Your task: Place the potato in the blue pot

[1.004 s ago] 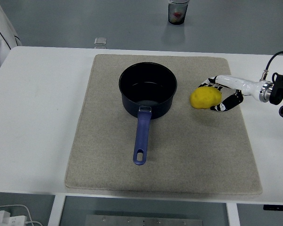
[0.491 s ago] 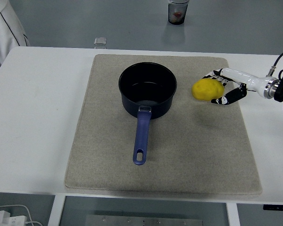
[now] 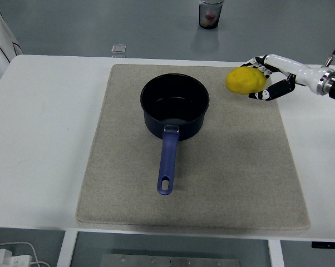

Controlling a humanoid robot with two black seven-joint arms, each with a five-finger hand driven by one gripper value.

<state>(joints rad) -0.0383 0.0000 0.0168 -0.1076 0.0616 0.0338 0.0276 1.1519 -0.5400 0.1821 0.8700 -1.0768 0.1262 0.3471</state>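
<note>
Potato (image 3: 246,80): yellow, rounded, held off the surface in the right robot hand (image 3: 266,78) above the far right part of the beige mat (image 3: 223,178), to the right of the blue pot (image 3: 175,105) and clear of it.

Blue pot: dark inside, apparently empty, mouth up, standing on the mat toward its far middle; blue handle (image 3: 167,161) points at the near edge of the counter (image 3: 39,144).

Step in hand, as judged: carry to the pot. Done well, it calls for travel leftward with the potato kept high enough to pass the rim, a stop over the middle of the opening and not over the rim, then a lowering into the pot before the fingers let go (a drop from height could bounce the potato out or nudge the pot). The handle lies off the likely path and needs no allowance.

Right robot hand: enters from the right edge, white and black fingers (image 3: 274,89) curled around the right side of the potato and gripping it; nothing else is touched. The grip covers only part of the potato, so a slow, level transfer seems prudent.

Left robot hand: not visible.

Other items: a small clear object (image 3: 118,50) near the counter's far edge; a cup (image 3: 211,14) beyond the counter.
</note>
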